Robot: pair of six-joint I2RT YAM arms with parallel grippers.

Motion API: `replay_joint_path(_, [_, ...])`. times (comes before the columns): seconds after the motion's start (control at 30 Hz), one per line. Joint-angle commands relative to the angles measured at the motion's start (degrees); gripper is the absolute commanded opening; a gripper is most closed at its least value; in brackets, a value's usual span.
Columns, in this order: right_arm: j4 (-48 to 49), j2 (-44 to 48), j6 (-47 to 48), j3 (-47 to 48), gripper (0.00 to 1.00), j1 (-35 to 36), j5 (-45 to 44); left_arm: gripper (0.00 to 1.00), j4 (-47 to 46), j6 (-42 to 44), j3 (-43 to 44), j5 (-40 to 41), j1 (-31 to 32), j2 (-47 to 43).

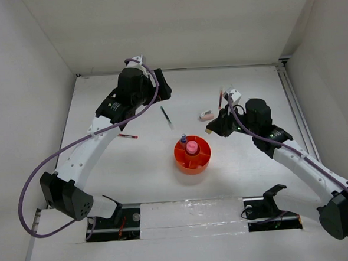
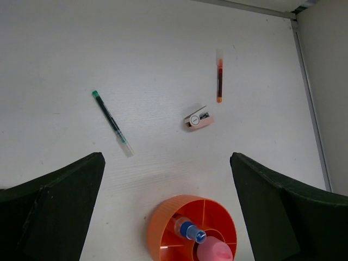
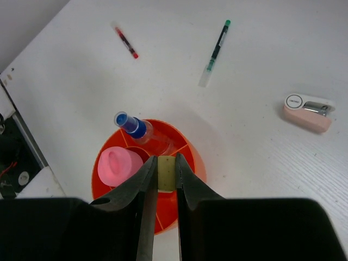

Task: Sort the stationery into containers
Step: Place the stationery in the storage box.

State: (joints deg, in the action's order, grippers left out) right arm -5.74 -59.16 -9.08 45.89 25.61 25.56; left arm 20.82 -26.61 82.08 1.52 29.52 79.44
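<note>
The orange organiser tray (image 1: 193, 156) (image 2: 163, 223) (image 3: 198, 163) stands mid-table. A pink tube (image 1: 191, 147) (image 2: 213, 253) (image 3: 118, 165) fills its central cup. A clear bottle with a blue cap (image 1: 183, 139) (image 2: 190, 230) (image 3: 138, 130) leans in an outer compartment. My right gripper (image 1: 212, 130) (image 3: 166, 175) is shut on a tan eraser (image 3: 166, 173), held above the table by the tray's right side. On the table lie a dark pen (image 1: 166, 117) (image 2: 111, 122) (image 3: 216, 46), two red pens (image 1: 127, 135) (image 1: 220, 98) (image 2: 219, 79) (image 3: 125, 42) and a pinkish block (image 1: 206, 115) (image 2: 198, 118) (image 3: 308, 112). My left gripper (image 1: 163, 85) (image 2: 167, 163) hangs open behind the tray, holding nothing.
White walls enclose the table on the left, back and right. A metal rail (image 1: 294, 108) runs along the right edge. Purple cables (image 1: 30, 192) loop from both arms.
</note>
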Motion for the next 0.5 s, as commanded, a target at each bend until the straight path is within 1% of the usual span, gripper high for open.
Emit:
replay_joint_path(0.0, [4.0, -1.7, 2.3, -0.1, 0.0, 1.1, 1.4, 1.0, -3.1, -1.4, 0.0, 2.3, 0.2, -1.7])
replay_joint_path(0.03, [4.0, -2.4, 2.3, -0.1, 0.0, 2.6, 1.4, 1.0, -2.4, -1.4, 1.0, 2.9, 0.2, -0.2])
replay_joint_path(0.17, [5.3, -5.5, 2.8, -1.4, 0.0, 3.9, 0.2, 1.0, 2.3, -1.4, 5.4, 3.7, 0.2, 4.1])
replay_joint_path(0.47, [8.5, -8.6, 2.3, -4.1, 0.0, 5.2, -1.6, 1.0, 0.1, 0.3, 4.4, 1.8, 0.2, 2.9])
